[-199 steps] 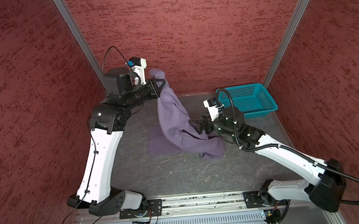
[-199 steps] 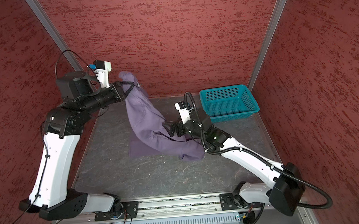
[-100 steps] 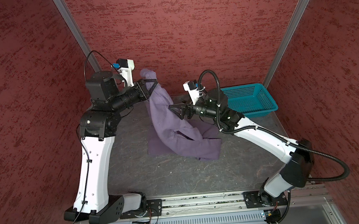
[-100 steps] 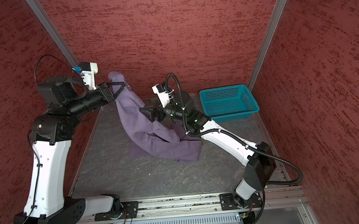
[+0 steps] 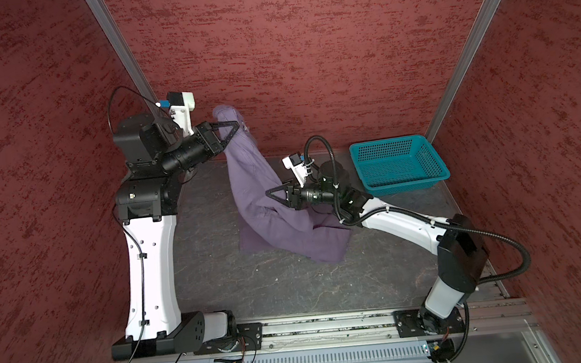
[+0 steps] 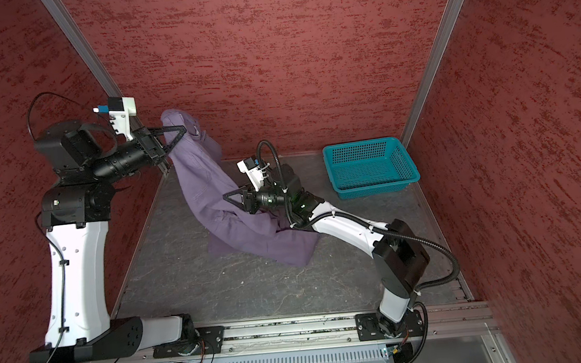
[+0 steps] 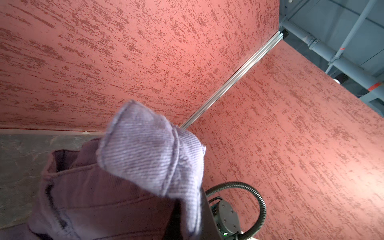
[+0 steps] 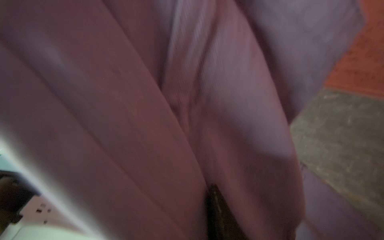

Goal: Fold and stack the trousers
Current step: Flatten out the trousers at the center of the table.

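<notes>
up by the back wall the left hand (image 5: 240,126) is clamped on one end of the trousers (image 5: 251,178) and holds it high. the left wrist view shows a stitched hem edge flopped over the tips. the rest of the purple cloth hangs down at a slant, and the lower part lies crumpled mid-desk (image 5: 255,293), well apart from the teal basket (image 5: 408,186). the right hand (image 5: 269,192) is low, nose against the hanging cloth about halfway down. its wrist view is all blurred fabric, so i cannot tell if it is apart, together or pinching cloth. step looks like lifting and spreading the garment: no fold yet, early in the task. next move likely needs the right hand to get a firm pinch on a matching edge, then both hands pull apart and lay the trousers flat on the desk before folding.
</notes>
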Robot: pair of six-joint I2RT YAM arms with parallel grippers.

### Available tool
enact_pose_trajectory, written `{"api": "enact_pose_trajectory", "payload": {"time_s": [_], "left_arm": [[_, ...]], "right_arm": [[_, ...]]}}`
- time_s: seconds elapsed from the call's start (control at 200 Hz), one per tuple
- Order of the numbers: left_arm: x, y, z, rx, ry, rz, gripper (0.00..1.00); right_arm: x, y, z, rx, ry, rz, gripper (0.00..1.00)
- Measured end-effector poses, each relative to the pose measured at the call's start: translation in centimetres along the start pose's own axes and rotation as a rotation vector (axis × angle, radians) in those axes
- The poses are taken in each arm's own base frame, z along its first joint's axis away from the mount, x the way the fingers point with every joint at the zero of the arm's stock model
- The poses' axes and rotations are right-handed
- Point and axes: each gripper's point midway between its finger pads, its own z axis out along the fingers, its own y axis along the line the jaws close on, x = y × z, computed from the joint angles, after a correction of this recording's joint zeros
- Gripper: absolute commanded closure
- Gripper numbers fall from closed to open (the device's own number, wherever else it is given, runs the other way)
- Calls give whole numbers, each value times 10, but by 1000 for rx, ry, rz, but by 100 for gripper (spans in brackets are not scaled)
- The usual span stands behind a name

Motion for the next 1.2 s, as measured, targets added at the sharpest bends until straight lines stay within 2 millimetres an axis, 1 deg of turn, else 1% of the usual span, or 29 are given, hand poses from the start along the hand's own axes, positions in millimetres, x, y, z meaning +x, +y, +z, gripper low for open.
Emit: {"api": "enact_pose_trajectory", "payload": {"time_s": [0.2,0.235,0.276,0.371,0.506,0.586,0.641,0.666,0.681,0.686,0.711,0.746,0.756,0.761,0.786,0.822,0.842,0.862,0.872,0.902,0.917,0.922,0.932,0.952,1.017,1.067,1.102,1.142,1.202], "left_arm": [[-23,20,-9,21,-24,-73,100],[-27,23,-10,27,-27,-84,100],[-30,24,-11,32,-29,-94,100],[-31,22,-12,55,-19,-103,100],[-27,18,-11,78,4,-116,100],[-24,17,-8,88,15,-119,100],[-21,14,-4,96,24,-117,100],[-19,12,-2,100,27,-111,100],[-18,11,-1,104,31,-107,100],[-18,10,-1,105,33,-106,100],[-16,8,1,111,38,-100,100],[-13,5,3,117,44,-93,100],[-13,4,4,119,46,-91,100],[-12,4,4,120,47,-91,100],[-11,2,6,124,50,-88,100],[-10,1,7,128,51,-83,100],[-11,0,7,128,49,-81,100],[-11,1,7,128,46,-79,100],[-11,0,7,129,45,-78,100],[-13,1,7,128,38,-73,100],[-14,1,6,128,34,-72,100],[-14,1,6,128,33,-71,100],[-15,1,6,128,31,-70,100],[-16,2,6,128,27,-68,100],[-17,4,5,126,21,-68,100],[-18,8,4,119,14,-70,100],[-19,13,2,109,8,-75,100],[-21,22,0,90,-3,-85,100],[-24,39,-3,55,-22,-105,100]], "right_arm": [[36,7,-9,-28,38,60,72],[42,8,-9,-31,45,68,76],[49,9,-8,-33,57,80,84],[63,10,-5,-38,76,112,100],[61,0,-6,24,69,105,100],[46,-17,-16,150,65,69,100],[24,-34,-35,279,43,37,100],[7,-43,-49,356,18,14,100],[1,-47,-55,389,10,6,100],[-7,-50,-61,415,-3,-4,100],[-25,-56,-77,481,-33,-22,100],[-59,-58,-103,580,-94,-70,100],[-62,-59,-107,601,-97,-79,100],[-72,-57,-112,618,-117,-92,100],[-99,-52,-130,670,-172,-131,100],[-130,-40,-151,724,-243,-186,100],[-151,-26,-164,746,-294,-221,100],[-165,-13,-171,755,-328,-251,100],[-176,-2,-177,757,-358,-272,100],[-195,26,-185,744,-415,-319,100],[-202,39,-188,734,-437,-340,100],[-202,39,-188,734,-437,-340,100],[-208,52,-190,720,-458,-356,100],[-214,67,-192,704,-480,-375,100],[-218,102,-186,636,-502,-415,100],[-213,113,-176,597,-490,-424,98],[-205,109,-166,586,-467,-424,94],[-188,97,-147,577,-415,-416,89],[-151,69,-111,571,-311,-396,81]]}}
